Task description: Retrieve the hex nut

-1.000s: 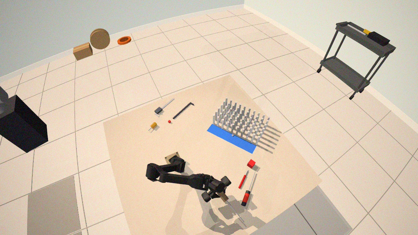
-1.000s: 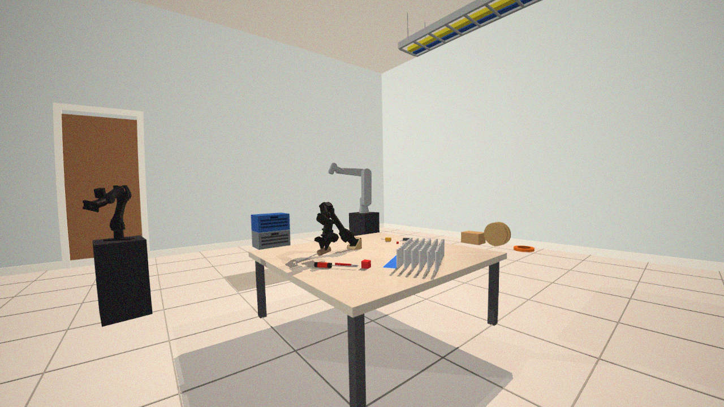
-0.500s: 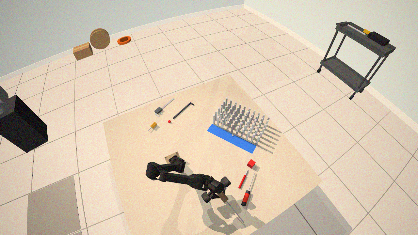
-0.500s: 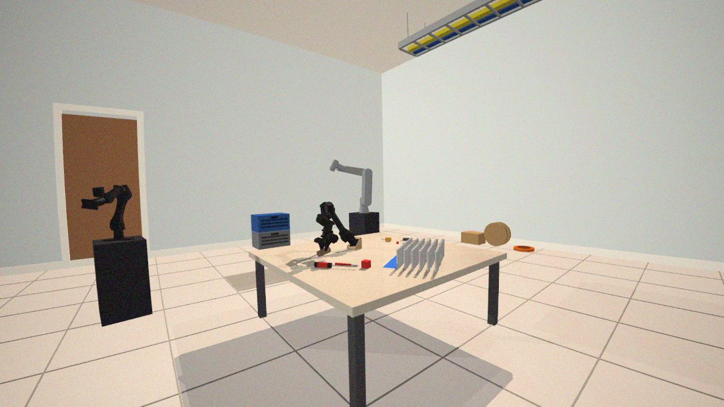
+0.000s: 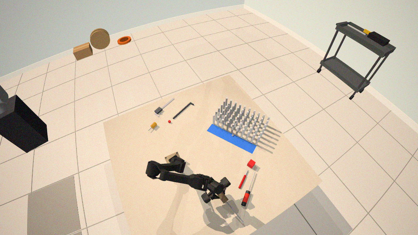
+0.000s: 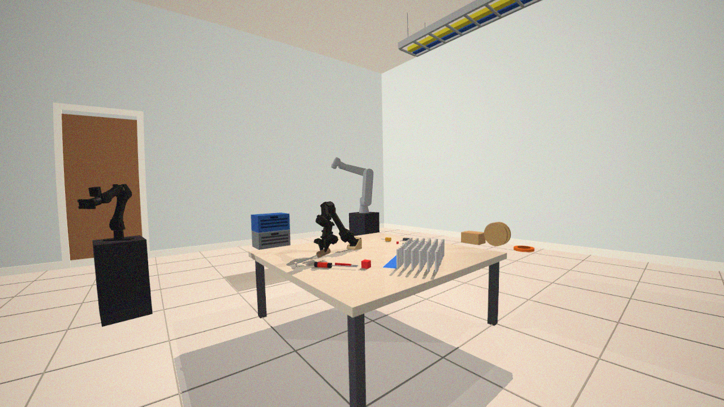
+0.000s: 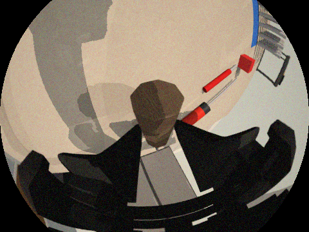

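A small nut (image 5: 232, 135) lies on the blue taped strip (image 5: 228, 138) (image 6: 391, 263) (image 7: 255, 22), near the edge facing the spacers. The grey spacers (image 5: 213, 119) (image 6: 419, 252) stand upright in rows. My gripper (image 5: 222, 194) (image 7: 157, 125) is shut on the brown handle (image 5: 223, 197) (image 6: 323, 251) (image 7: 158, 103) of a tool with a thin metal shaft (image 5: 234, 212). The tool is low over the table, away from the spacer field; I cannot tell whether its tip touches the table.
A red-and-black screwdriver (image 5: 246, 198) (image 6: 322, 264) (image 7: 194, 116), a thin red tool (image 5: 242, 181) (image 7: 217, 80) and a red cube (image 5: 250, 163) (image 6: 366, 264) (image 7: 246, 63) lie between my gripper and the strip. A black hooked bar (image 5: 182, 110), a grey-headed tool (image 5: 158, 110) and a yellow piece (image 5: 153, 125) lie beyond the arm base.
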Tool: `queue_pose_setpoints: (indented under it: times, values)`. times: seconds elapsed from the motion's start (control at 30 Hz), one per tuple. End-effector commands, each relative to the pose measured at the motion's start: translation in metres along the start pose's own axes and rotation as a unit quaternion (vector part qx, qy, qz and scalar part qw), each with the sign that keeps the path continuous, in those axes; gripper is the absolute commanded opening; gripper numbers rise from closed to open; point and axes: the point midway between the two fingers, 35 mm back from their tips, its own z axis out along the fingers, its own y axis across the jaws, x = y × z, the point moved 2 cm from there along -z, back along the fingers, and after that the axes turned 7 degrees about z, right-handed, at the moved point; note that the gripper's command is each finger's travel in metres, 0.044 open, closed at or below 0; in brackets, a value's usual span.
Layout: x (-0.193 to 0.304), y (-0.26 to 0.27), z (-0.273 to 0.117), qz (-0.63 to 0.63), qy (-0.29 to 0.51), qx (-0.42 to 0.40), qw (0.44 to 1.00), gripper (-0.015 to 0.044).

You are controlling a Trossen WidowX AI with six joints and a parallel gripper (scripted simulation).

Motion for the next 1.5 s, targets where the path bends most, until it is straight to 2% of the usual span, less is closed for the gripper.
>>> queue_pose_setpoints:
  times: [0.0,1.47]
  values:
    - [-0.001,0.001,0.001,-0.002,0.002,0.003,1.000,0.0000]
    - [-0.002,0.012,0.014,-0.010,0.020,0.008,1.000,0.0000]
